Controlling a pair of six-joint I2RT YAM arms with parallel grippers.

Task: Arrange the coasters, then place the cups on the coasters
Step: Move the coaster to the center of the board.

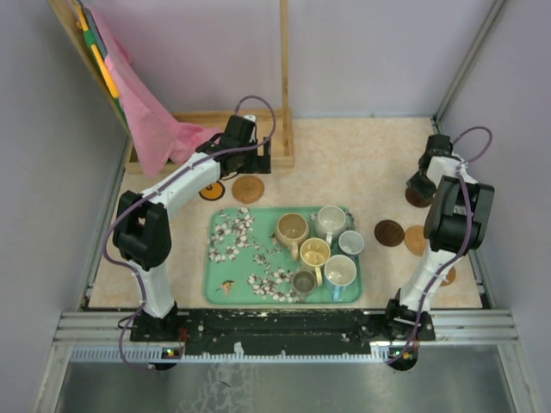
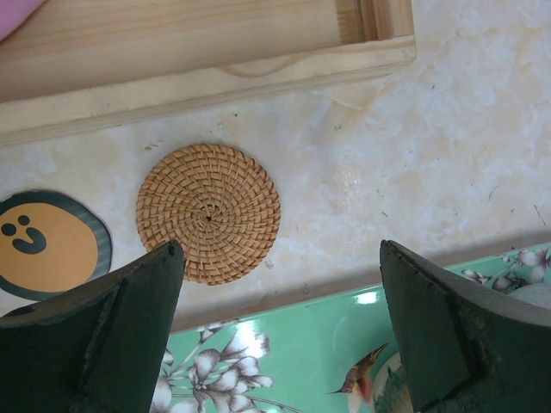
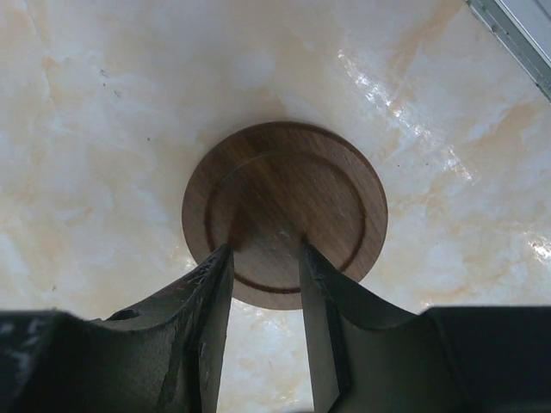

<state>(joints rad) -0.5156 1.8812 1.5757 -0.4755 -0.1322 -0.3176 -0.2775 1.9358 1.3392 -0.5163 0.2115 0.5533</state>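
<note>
Arranging is underway: left gripper (image 2: 280,258) gapes empty above the woven coaster (image 2: 208,213) just beyond the tray (image 2: 293,344); right gripper (image 3: 264,249), narrowly parted, holding nothing, sits over a dark coaster (image 3: 284,198) right of it. Next: pinch an edge.

A beige marbled tabletop (image 1: 344,146) is boxed in by plain pale lilac-grey walls (image 1: 387,52) under soft, even light. A light wooden frame (image 1: 283,86) stands at the back left with a pink cloth (image 1: 146,112) draped over it. A ribbed aluminium rail (image 1: 284,327) edges the near side.
</note>
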